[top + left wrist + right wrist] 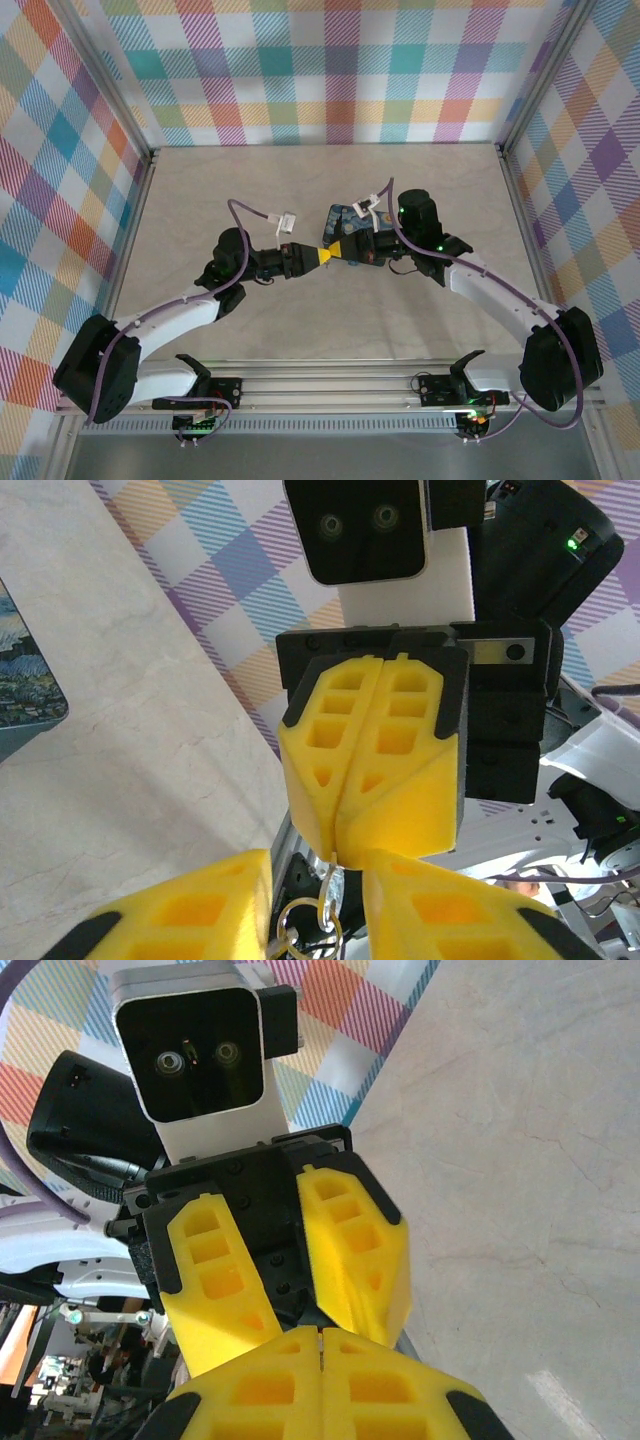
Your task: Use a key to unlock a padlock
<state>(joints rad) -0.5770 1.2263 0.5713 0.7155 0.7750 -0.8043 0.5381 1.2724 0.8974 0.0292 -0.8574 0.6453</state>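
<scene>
Yellow plastic fingers of the right gripper (340,835) are pressed flush together with no gap along the seam, pinching something thin. A sliver of silvery metal leaves the tips and curls into a small hook just below them. Judged to be the tiny thin grey-silver metal key (326,885), though it is too small to be certain. A small silvery wire ring (290,923) dangles off it, lower and to one side. Opposite, the left gripper (298,1305) faces the right one tip to tip, jaws apart, with nothing between its pads that I can make out. Hook and ring hang in the gap between its fingers, apparently touching neither. Position of the tiny blue-bodied padlock with thin silvery shackle: not resolved. In the top view both sets of tips sit over the rectangular dark-blue tin with the starry-night painting (347,217), and the lock is too small to pick out there. Step in hand, as judged: presenting the key between the two grippers, lock not yet engaged. To do it well: hold the right pinch firm, since the key is gripped by a narrow part and could pivot. Close the left only on something solid, not the loose ring, which would slip. Move slowly, as the tips are nearly touching. Line up blade and keyway before any push, and turn only once fully seated.
</scene>
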